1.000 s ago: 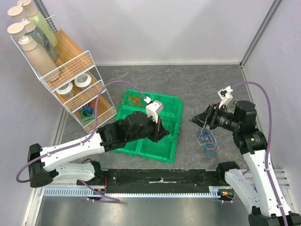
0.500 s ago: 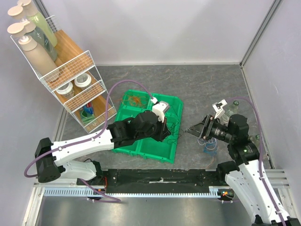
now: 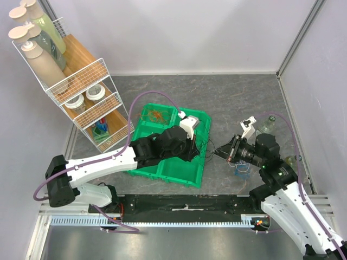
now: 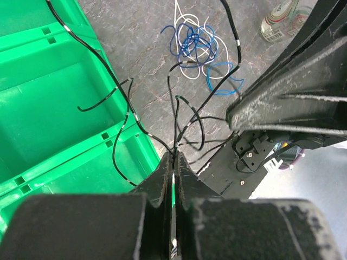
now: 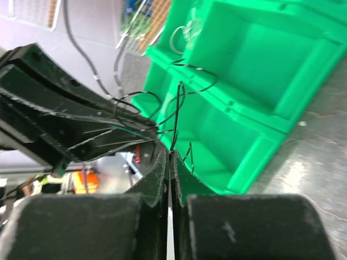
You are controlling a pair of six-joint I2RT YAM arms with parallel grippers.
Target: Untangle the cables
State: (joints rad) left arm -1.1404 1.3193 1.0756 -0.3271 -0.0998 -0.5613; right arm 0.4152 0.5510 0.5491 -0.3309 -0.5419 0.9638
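The top camera looks steeply down from above and behind the robot, far enough to hold the whole table point(image 3: 233, 97). Each wrist camera sits close behind its own claw and looks forward along it, so the left gripper point(image 4: 173, 157) faces the right arm point(image 4: 287, 97) and the right gripper point(image 5: 169, 153) faces the left arm point(image 5: 65, 119). All views share the black cable point(image 4: 81, 39) between the claws and the green bin point(image 4: 54, 97) beside them.

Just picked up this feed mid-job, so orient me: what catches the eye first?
The left tool is over the right side of the green bin and the right tool just off its right edge, with a gap between their tips, each pinched shut on strands of the black cable. Further right of the bin, a blue and white cable tangle lies loose on the tabletop.
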